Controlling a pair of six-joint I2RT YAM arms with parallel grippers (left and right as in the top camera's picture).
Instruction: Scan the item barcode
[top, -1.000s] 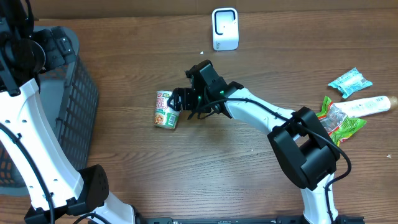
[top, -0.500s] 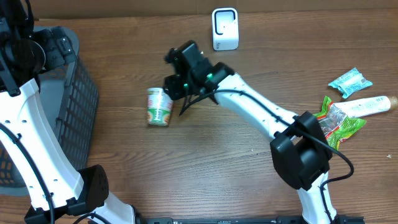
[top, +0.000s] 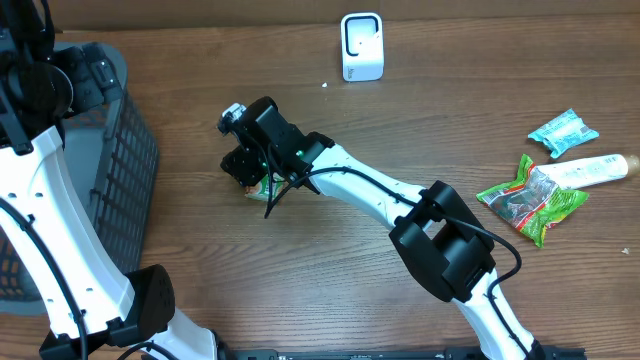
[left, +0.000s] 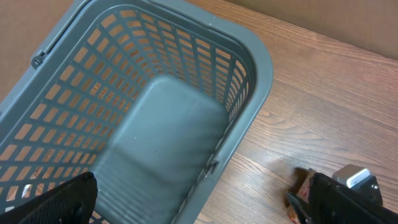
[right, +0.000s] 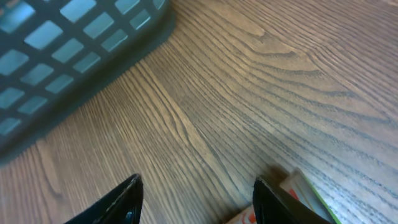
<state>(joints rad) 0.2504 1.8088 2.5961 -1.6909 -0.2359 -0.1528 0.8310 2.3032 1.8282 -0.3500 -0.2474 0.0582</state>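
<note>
We see the right arm stretched far across the table (top: 330, 290) toward its left side, with the right gripper (top: 243, 166) hanging over the cup (top: 260, 187). From overhead the cup is mostly hidden under the gripper, and only a sliver of its green and red label shows, on the wood between the basket (top: 120, 150) and the middle of the table. In the right wrist view the fingers (right: 127, 202) stand apart with mostly bare wood grain between them, so these jaws are released and grasp nothing. The cup's edge (right: 303, 188) shows just outside one finger at the bottom of that view, and a little of it between the two. The basket's dark wall fills the top left corner of the same view. The left gripper (left: 202, 183) hovers above the basket, its jaws spread wide and empty, with the grey solid floor below them. The scanner (top: 361, 46) stands upright at the far edge of the table, well apart from the cup. On the right side lie a teal packet (top: 563, 131), a green bag (top: 530, 200) and a pale tube (top: 590, 170), the tube touching the bag.
</note>
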